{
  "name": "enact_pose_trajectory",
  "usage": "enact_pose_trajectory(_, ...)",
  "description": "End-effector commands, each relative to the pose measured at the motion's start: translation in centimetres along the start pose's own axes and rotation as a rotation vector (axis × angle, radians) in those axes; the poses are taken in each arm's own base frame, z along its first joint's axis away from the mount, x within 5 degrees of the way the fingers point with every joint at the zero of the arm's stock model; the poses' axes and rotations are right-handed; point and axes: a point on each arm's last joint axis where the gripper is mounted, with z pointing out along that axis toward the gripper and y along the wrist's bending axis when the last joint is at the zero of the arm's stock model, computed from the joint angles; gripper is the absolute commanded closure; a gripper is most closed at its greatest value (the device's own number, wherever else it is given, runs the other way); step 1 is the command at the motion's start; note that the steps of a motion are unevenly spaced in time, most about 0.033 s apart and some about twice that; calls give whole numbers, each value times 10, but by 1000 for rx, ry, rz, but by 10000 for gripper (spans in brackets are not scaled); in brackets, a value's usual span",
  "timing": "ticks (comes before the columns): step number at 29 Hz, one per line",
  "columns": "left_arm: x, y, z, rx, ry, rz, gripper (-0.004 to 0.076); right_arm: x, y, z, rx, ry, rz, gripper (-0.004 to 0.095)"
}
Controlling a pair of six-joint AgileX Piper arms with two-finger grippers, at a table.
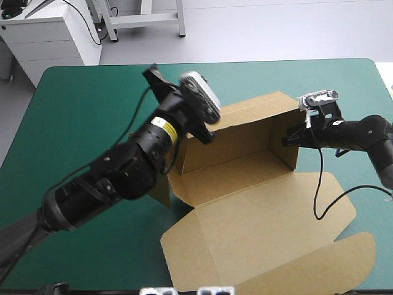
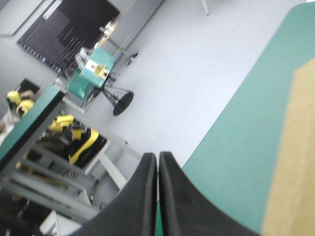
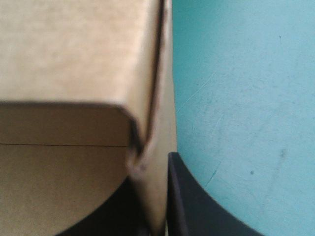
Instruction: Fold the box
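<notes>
Near the middle of the desk (image 1: 92,104) sits the brown box (image 1: 245,184), part-formed on the teal-green cover. Its far wall (image 1: 239,138) and its right end wall (image 1: 284,147) stand upright and meet at a corner, with the floor panel flat in front of them. The lid (image 1: 258,239) lies flat toward the near edge, and its long tuck flap (image 1: 325,270) lies flat at the near right. The box's left end is partly hidden behind the left arm (image 1: 123,172), so I cannot tell how that wall stands.

The left arm reaches in from the near left, its wrist raised above the far-left corner of the box. The left jaws are clenched tip to tip with nothing between them. In the left wrist view they point out past the desk's edge, and a strip of the brown board (image 2: 290,162) lies off to one side, apart from them.

The right arm (image 1: 362,132) comes in from the right, low and slanting down, to the right end wall. The right jaws are grasping that wall: one black finger (image 3: 197,206) lies against its outer face over the cover (image 3: 246,98), the other sits inside the box, and the board (image 3: 64,49) is pinched between them.
</notes>
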Motion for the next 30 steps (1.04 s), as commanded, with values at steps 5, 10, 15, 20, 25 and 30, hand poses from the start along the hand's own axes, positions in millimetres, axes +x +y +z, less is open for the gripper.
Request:
enact_pose_trajectory(5,47,114,-23,-258,80,-331,726,-39,39,-42,-29,38,76,905)
enact_pose_trajectory(10,88,150,-31,-350,196,-492,726,-51,58,-50,-20,86,86,905)
enact_pose_trajectory(15,125,169,-39,-379,313,-646,726,-54,56,-36,-16,238,155,906)
enact_pose_trajectory(20,155,169,-42,-336,419,-725,726,-54,46,1,-36,353,195,907)
enact_pose_trajectory(25,170,161,-41,-295,479,-759,726,-47,33,38,-24,429,205,905)
enact_pose_trajectory(30,169,161,-41,-287,468,-771,726,-52,28,63,-24,352,129,894)
